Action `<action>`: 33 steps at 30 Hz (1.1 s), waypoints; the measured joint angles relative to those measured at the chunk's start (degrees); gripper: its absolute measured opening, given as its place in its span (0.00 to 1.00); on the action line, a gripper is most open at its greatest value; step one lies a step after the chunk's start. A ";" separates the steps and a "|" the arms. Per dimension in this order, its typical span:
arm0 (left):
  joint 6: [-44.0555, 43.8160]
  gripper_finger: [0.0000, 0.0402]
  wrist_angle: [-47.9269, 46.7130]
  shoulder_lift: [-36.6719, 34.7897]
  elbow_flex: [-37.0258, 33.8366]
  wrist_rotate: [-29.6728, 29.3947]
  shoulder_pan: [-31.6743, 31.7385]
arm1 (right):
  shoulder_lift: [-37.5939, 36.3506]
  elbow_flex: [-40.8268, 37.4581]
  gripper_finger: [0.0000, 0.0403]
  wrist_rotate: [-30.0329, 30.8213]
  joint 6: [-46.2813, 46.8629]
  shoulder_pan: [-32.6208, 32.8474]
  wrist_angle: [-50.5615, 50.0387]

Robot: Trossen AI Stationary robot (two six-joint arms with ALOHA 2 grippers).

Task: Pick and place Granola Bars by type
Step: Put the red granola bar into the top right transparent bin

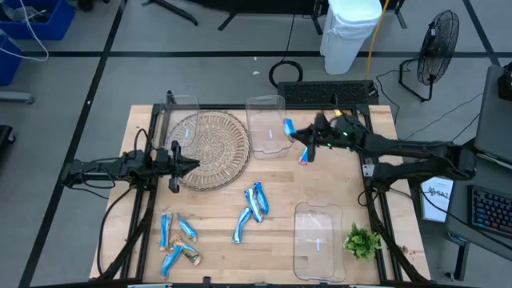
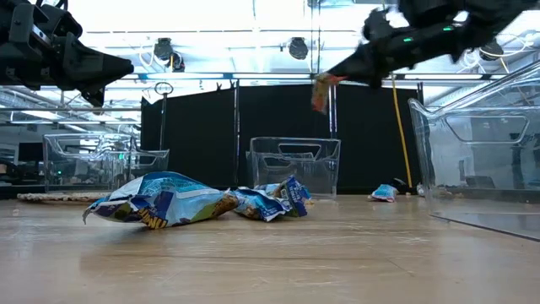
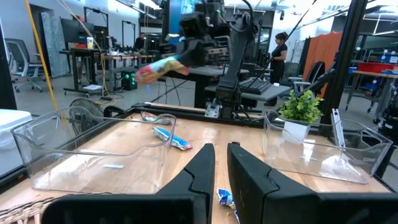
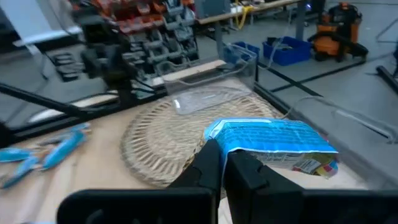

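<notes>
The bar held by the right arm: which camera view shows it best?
The right wrist view: the bar fills the middle, blue wrapper plain, clamped in the right gripper. The high view shows a small blue sliver; the low and left wrist views show it blurred.

Robotics lab, workbenches [image 3: 93, 59], floor fan [image 1: 436, 44]

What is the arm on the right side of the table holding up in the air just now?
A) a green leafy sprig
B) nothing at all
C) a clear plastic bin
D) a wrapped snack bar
D: the right gripper is shut on a wrapped bar, lifted clear of the table.
</notes>
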 joint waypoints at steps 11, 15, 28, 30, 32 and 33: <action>0.00 0.12 0.02 0.02 0.00 0.00 0.00 | 24.26 32.27 0.00 -5.81 -12.05 -2.15 -20.40; 0.01 0.12 0.02 0.01 0.01 -0.02 0.00 | 32.05 40.05 0.00 -8.73 -13.89 -2.76 -24.50; 0.00 0.12 0.00 0.02 0.00 0.00 0.00 | 44.89 42.59 0.00 -8.90 -14.58 -3.75 -25.04; 0.02 0.12 0.00 0.02 0.00 0.00 0.00 | 45.51 42.59 0.00 -8.72 -14.48 -3.70 -24.87; 0.01 0.12 0.00 0.02 0.01 0.00 -0.01 | 46.22 42.59 0.00 -8.69 -14.48 -3.70 -24.91; 0.01 0.12 0.00 0.02 0.00 0.00 0.00 | 46.47 42.59 0.00 -8.57 -14.45 -3.70 -25.23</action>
